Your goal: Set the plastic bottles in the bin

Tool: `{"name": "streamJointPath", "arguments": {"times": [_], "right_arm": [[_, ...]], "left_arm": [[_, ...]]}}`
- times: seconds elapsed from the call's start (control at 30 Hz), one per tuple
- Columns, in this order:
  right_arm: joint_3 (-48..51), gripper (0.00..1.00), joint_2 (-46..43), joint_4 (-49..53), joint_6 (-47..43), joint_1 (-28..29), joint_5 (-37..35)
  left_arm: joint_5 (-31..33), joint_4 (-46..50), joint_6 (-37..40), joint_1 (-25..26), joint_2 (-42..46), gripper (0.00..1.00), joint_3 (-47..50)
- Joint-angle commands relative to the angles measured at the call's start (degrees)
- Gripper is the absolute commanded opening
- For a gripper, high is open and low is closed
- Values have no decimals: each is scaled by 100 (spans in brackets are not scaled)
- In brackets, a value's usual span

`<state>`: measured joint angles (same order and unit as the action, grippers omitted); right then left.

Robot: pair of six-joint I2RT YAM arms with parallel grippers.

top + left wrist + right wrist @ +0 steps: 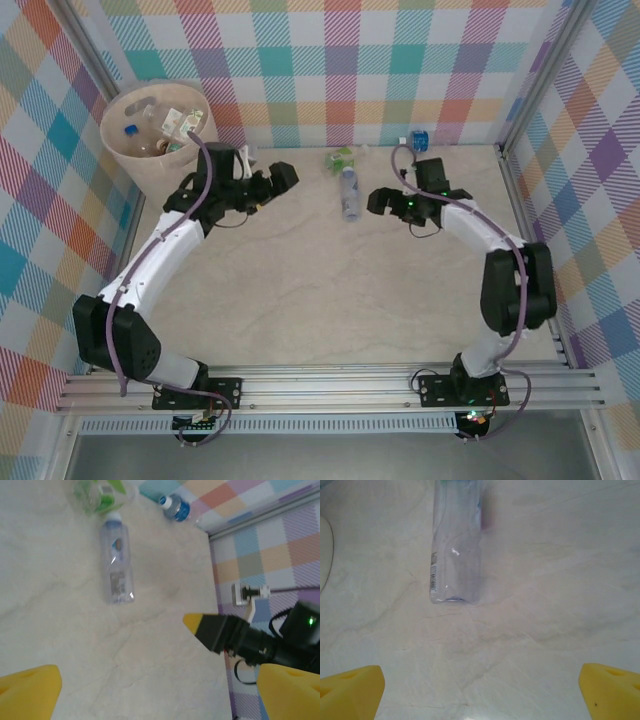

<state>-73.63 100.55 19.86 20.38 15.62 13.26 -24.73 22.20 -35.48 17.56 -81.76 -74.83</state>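
The right gripper [383, 204] looks the better placed for the next pick. Its jaws are spread wide and empty, and the clear bottle [456, 555] lies on the table [330, 290] just ahead, upper centre of the right wrist view, base toward the camera. The bottle's length runs up the frame, so the fingers already straddle its width. A good grasp probably means easing forward and down until the mid-body sits between the pads, then closing gently, since thin plastic is likely to buckle and a round bottle may roll away from a one-sided touch. The left gripper [272, 184] is also wide open and holds nothing. It points at the same bottle from the other side, so only one arm should go in. The bin [140, 170] stands at the upper left of the top view, already holding several bottles, and the carry will have to pass over the left arm. A crushed green bottle [342, 158] and a blue-labelled bottle [418, 140] lie near the back wall. The clear bottle's cap end is cut off at the top of the right wrist view. A pale curved edge at that view's left border cannot be identified, and the bin's contents are too jumbled to count.
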Motion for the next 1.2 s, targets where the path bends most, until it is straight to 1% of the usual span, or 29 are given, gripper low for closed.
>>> {"name": "streamJointPath", "arguments": {"times": [0.0, 0.13, 0.27, 0.43, 0.63, 0.77, 0.87, 0.93, 1.0, 1.07, 1.17], "right_arm": [[-499, 100, 383, 296, -202, 214, -104], [-1028, 99, 928, 492, -335, 432, -173], [-1607, 98, 1424, 818, -405, 620, -447], [-2417, 93, 2126, 1303, -335, 801, -1084], [-3217, 87, 2778, 1636, -225, 960, -1442], [-3632, 84, 3142, 1824, -245, 1029, -1529], [-3755, 78, 3312, 1841, -211, 1065, -1780], [-3772, 73, 3352, 1762, -231, 1071, -1924], [-3813, 69, 3349, 1746, -303, 1067, -1921], [-3709, 64, 3213, 1677, -393, 1074, -1857], [-3053, 56, 2670, 1169, -638, 1109, -1830]], "left_arm": [[397, -278, -199, 19, 428, 100, 367], [525, -265, -248, 19, 603, 100, 715], [717, -152, -214, 18, 703, 100, 904], [846, -129, -211, 19, 745, 100, 1049], [866, -85, -178, 19, 665, 100, 1066], [882, -82, -169, 19, 621, 100, 1108], [858, -91, -169, 19, 577, 100, 1102], [833, -99, -173, 19, 541, 100, 1093], [791, -101, -178, 17, 520, 100, 1095], [752, -127, -183, 19, 510, 100, 1101], [675, -210, -198, 19, 529, 100, 1171]]}}
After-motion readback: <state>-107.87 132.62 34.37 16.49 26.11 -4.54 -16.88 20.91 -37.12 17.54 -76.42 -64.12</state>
